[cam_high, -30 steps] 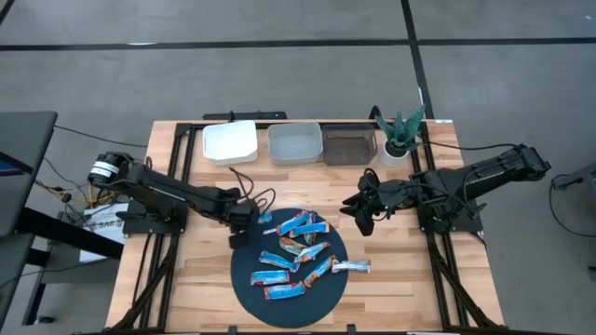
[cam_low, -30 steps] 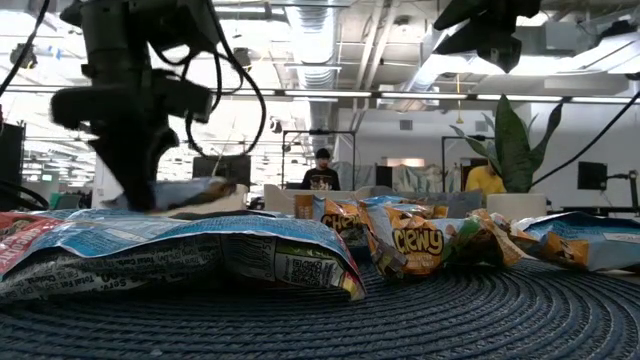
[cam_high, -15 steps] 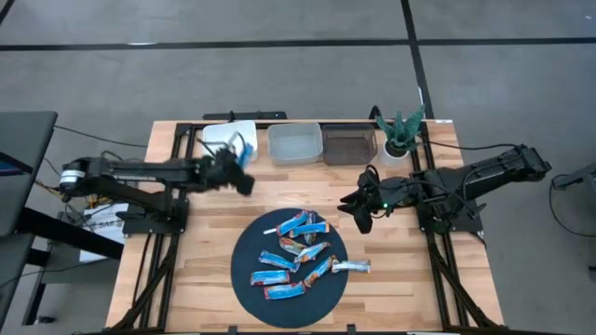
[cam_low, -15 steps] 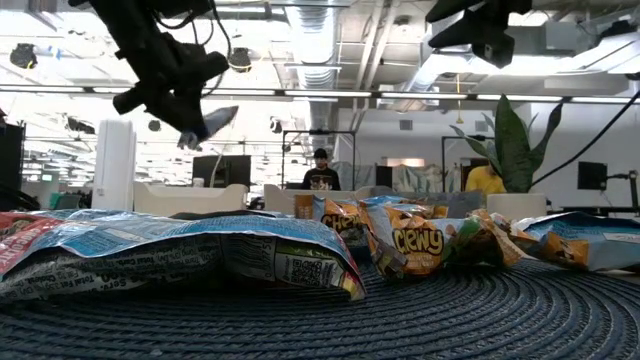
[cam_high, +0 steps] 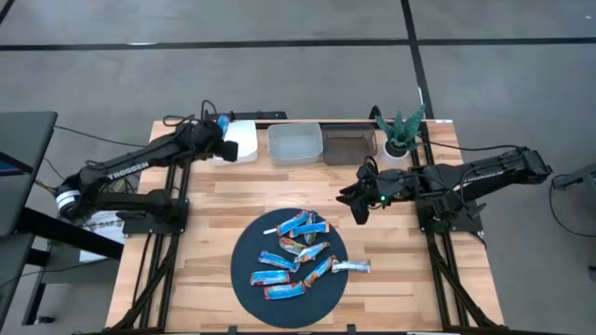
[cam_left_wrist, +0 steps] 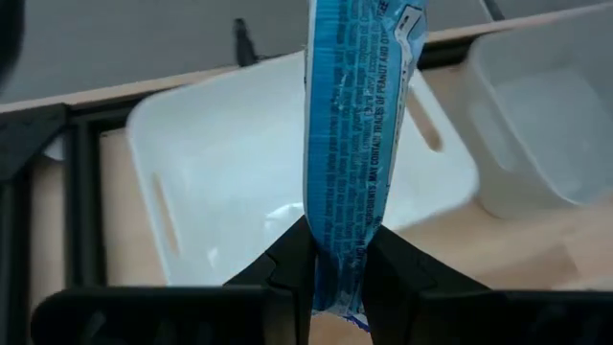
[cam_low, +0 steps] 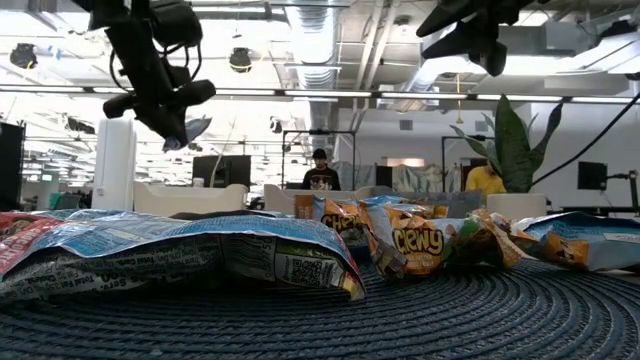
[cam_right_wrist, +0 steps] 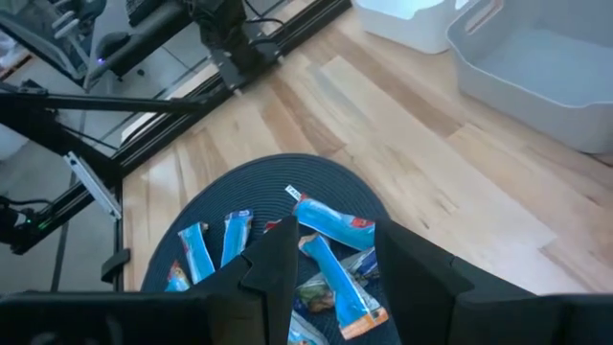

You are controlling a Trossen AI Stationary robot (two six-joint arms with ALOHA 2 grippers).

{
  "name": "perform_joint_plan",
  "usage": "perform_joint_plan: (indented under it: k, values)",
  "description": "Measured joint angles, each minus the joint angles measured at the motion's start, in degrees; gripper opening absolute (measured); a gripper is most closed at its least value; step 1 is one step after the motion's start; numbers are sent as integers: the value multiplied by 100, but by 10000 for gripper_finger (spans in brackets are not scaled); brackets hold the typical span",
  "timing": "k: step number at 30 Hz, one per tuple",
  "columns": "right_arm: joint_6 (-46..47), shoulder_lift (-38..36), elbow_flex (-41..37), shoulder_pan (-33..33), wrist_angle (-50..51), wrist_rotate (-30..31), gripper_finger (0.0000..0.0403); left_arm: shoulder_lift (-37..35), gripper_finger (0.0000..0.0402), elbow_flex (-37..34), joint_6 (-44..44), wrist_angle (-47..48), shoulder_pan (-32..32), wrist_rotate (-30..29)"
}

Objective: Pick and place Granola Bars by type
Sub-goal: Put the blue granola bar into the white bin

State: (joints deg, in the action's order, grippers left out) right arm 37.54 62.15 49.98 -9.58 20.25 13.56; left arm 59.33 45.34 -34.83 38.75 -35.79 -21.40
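Left gripper (cam_left_wrist: 337, 264) is closed on a blue granola bar (cam_left_wrist: 356, 144) and holds it over the white bin (cam_left_wrist: 206, 182) at the back of the table (cam_high: 214, 200). Right gripper (cam_right_wrist: 326, 254) hangs partly open above the bare table beside the dark round mat (cam_high: 244, 270), where the other bars (cam_high: 291, 251) lie in a loose group.

Dark cabled arms, white TROSSEN lettering
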Motion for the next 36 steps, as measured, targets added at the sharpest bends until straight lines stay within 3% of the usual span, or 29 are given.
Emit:
perform_joint_plan:
  k: [11,20,26,29,36]
  values:
    - [2,0,0,-2,0,0,131,427,67,0,876,-720,-663,1028]
    - [103,0,0,-2,1,-2,131,595,132,-2,1025,-872,-841,1033]
    - [103,0,0,-2,2,-2,131,593,143,-2,1024,-1055,-837,1154]
    - [103,0,0,-2,8,-2,131,595,139,-1,1003,-1160,-810,1932]
    - [96,0,0,-2,55,-2,131,593,128,0,1025,-1472,-55,4801]
